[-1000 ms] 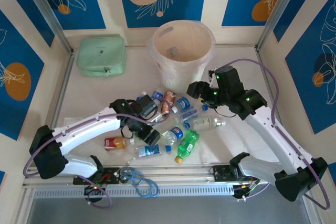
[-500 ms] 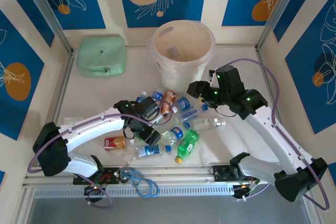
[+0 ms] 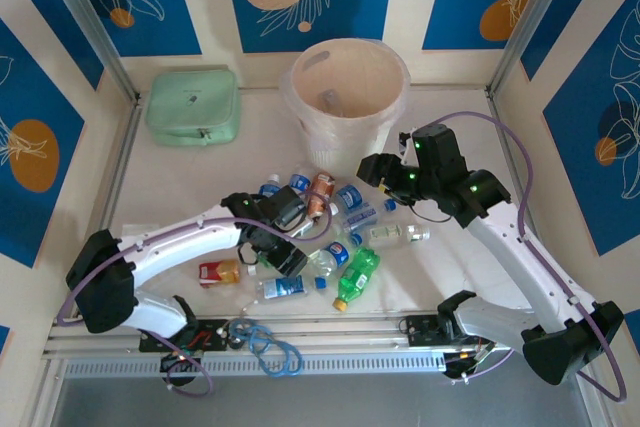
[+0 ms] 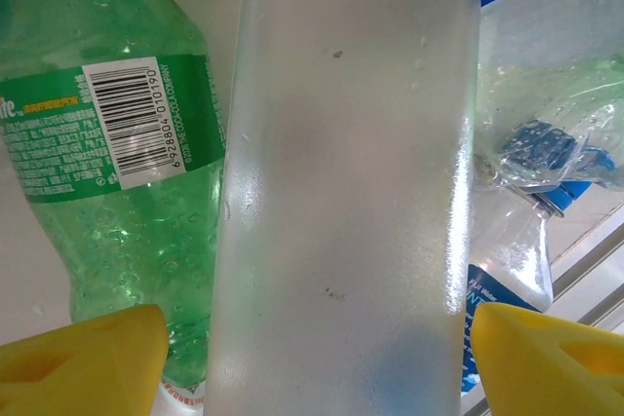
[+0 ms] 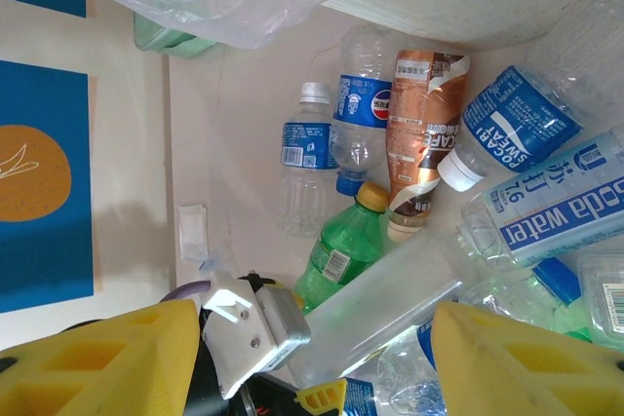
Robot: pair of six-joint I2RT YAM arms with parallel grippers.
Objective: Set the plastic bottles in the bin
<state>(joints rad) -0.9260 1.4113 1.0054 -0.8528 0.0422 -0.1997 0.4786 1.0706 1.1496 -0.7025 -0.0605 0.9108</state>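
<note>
Left gripper: hanging released, straddling a clear bottle, one finger apart from it.
Crowding: green bottle lying against it.
Right gripper: hovering released over the bottles.
Top view: bin standing just behind them.

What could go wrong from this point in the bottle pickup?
1. The left tool straddles a clear bottle with a green bottle close alongside; a finger may snag the green one and spoil the grip.
2. The clear bottle looks smooth and round, so it might slip on lifting.
3. The right tool hangs open close to the left arm; they could collide.
</note>
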